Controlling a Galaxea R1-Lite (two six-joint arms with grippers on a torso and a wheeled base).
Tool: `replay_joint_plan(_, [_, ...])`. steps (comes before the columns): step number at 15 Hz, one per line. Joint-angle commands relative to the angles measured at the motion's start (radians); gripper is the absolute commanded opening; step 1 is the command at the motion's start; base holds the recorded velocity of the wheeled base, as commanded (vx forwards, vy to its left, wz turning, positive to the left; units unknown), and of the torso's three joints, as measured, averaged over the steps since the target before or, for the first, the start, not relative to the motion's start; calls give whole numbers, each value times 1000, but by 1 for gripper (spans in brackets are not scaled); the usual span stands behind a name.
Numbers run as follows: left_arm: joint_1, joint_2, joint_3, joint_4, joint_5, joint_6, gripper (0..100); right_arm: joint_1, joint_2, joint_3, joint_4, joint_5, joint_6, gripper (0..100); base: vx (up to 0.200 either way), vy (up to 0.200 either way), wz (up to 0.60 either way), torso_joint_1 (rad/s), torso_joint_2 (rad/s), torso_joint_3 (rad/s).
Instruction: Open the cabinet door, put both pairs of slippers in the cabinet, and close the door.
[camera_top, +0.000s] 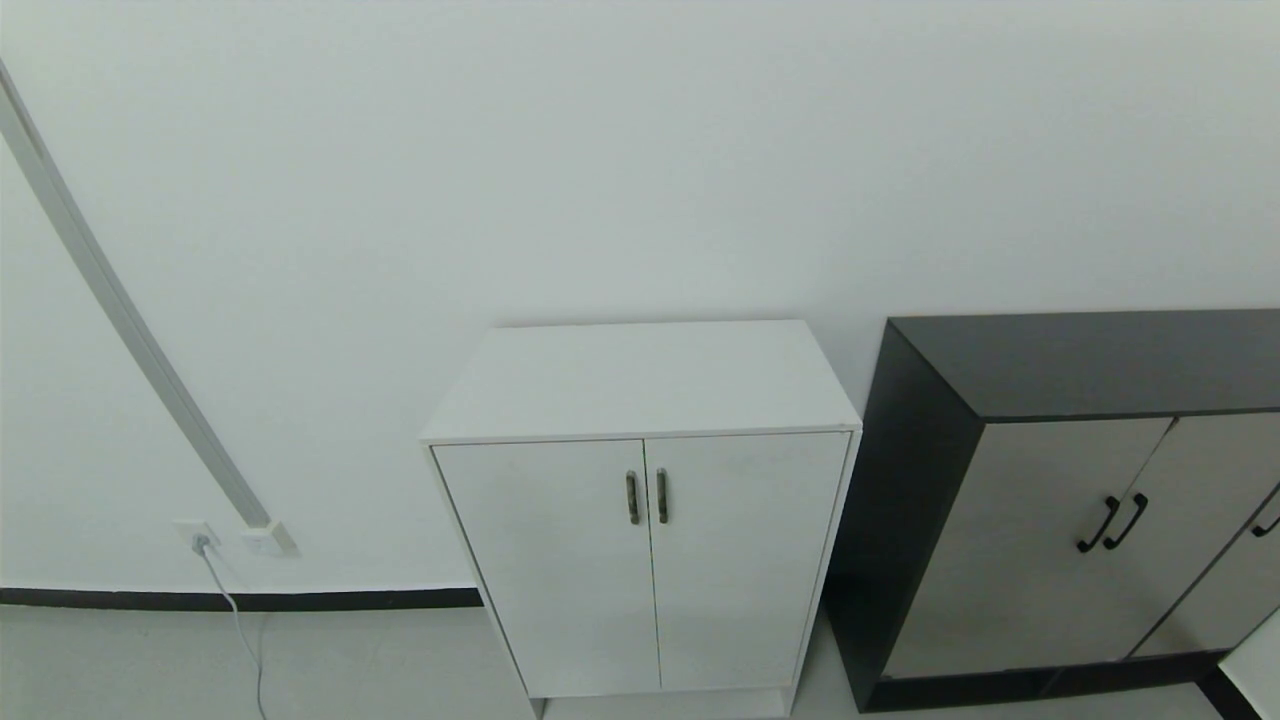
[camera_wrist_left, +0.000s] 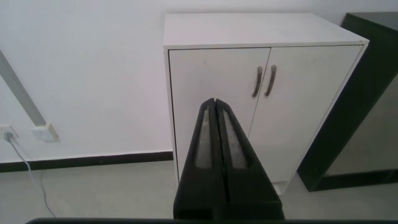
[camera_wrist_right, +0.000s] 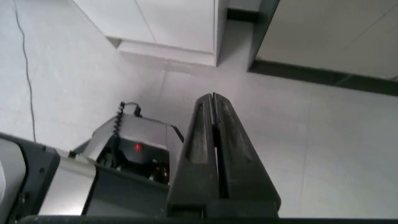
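A white two-door cabinet (camera_top: 640, 520) stands against the wall with both doors closed; two dark vertical handles (camera_top: 646, 497) meet at its middle. In the left wrist view the same cabinet (camera_wrist_left: 261, 93) lies ahead, with my left gripper (camera_wrist_left: 215, 102) shut, empty and held well short of the doors. My right gripper (camera_wrist_right: 213, 98) is shut and empty too, hanging over bare grey floor (camera_wrist_right: 323, 143) near the cabinet's base (camera_wrist_right: 168, 37).
A black cabinet (camera_top: 1060, 480) with grey doors stands close on the white cabinet's right. A wall socket (camera_top: 200, 535) with a white cable (camera_top: 240, 630) and a slanted conduit (camera_top: 120, 300) are on the wall to the left. Open floor lies in front.
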Motion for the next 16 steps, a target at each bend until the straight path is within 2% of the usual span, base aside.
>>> replay_joint_plan(1, [1,1,0,-1,0,-1,0,-53,-98,0,0,-1,1,0,0,0,0,0,0,0])
replay_joint_plan(4, [1,2,-1,1,0,-1,0,-100,-281,0,0,-1,1,0,0,0,0,0,0,0])
replay_joint_plan(7, [1,1,0,1,0,-1,0,-107,-425,0,0,-1,3,0,0,0,0,0,0,0])
replay_joint_plan(13, [1,1,0,1,0,-1,0,-113,-614,0,0,-1,3,0,0,0,0,0,0,0])
replay_joint_plan(16, [1,1,0,1,0,-1,0,-114,-631,0,-1,-10,21,0,0,0,0,0,0,0])
